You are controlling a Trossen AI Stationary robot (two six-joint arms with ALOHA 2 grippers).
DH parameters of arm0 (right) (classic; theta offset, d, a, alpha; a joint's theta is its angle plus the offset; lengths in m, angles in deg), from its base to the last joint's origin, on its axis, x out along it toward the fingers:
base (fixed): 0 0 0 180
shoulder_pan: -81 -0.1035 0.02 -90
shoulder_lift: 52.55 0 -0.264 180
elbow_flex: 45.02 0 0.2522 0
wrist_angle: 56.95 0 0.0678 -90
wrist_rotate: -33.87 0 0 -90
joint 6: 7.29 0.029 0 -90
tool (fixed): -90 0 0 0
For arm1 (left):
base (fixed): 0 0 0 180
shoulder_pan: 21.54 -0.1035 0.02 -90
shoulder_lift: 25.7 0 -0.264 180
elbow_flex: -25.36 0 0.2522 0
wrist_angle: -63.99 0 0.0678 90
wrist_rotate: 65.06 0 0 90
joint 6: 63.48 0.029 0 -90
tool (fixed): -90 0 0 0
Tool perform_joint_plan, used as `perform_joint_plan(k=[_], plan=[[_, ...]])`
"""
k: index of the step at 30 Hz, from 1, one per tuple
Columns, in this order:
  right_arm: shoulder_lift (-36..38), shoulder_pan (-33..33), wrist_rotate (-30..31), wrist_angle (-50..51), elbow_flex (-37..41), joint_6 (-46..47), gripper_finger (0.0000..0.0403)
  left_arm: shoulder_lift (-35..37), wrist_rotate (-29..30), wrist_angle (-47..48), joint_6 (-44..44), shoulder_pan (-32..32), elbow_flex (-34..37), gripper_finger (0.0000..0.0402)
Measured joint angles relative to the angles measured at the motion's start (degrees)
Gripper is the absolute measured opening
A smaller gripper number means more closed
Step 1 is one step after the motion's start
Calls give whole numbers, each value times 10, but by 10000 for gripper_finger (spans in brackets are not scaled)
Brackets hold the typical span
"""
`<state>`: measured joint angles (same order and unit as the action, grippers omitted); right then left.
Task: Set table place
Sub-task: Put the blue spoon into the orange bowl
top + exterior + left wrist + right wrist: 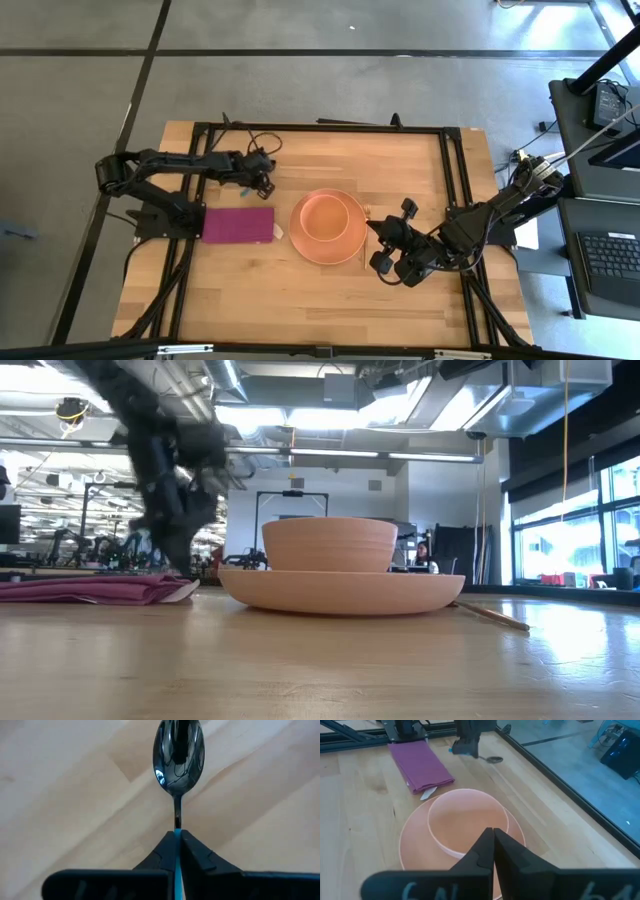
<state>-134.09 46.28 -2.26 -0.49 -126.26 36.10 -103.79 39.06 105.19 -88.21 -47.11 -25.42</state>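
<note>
My left gripper (177,837) is clamped on the blue handle of the spoon (178,750), whose dark bowl sticks out ahead of my fingertips above bare planks of the table (330,290). From above, that gripper (262,180) hangs just beyond the far edge of the magenta napkin (238,224) and beside the salmon-orange plate (328,246), which carries the matching bowl (322,215).

My hold is narrow: only the thin handle edge sits between my pads. I judge the spoon could pivot or slide out if I swing quickly, and land crooked or strike the plate rim. If I lower it over the napkin's loose fold, it may come to rest tilted.

My right gripper (388,247) waits with its fingers pressed together on nothing, high beside the plate's right edge. The slim gold fork (488,614) lies well below it, so a small careless move would not knock the fork askew.

Only the left wrist view shows the pinch on the handle. The level view shows the fork lying flat to the right of the plate, but my left arm (165,470) there is a smear. The right wrist view shows the spoon (492,759) hovering over wood past the napkin (420,764).
</note>
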Motion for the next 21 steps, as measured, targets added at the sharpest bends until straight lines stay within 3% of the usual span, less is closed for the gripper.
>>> perform_joint_plan(k=[9, 18, 21], plan=[[0, 0, 7, 0, 0, -2, 10, 0, 33, 343, -2, 111, -266, 2], [5, 0, 34, 2, 0, -4, 10, -56, 27, 566, -113, 257, -440, 1], [14, 0, 36, 3, 0, -2, 10, -102, 4, 584, -125, 300, -481, 1]])
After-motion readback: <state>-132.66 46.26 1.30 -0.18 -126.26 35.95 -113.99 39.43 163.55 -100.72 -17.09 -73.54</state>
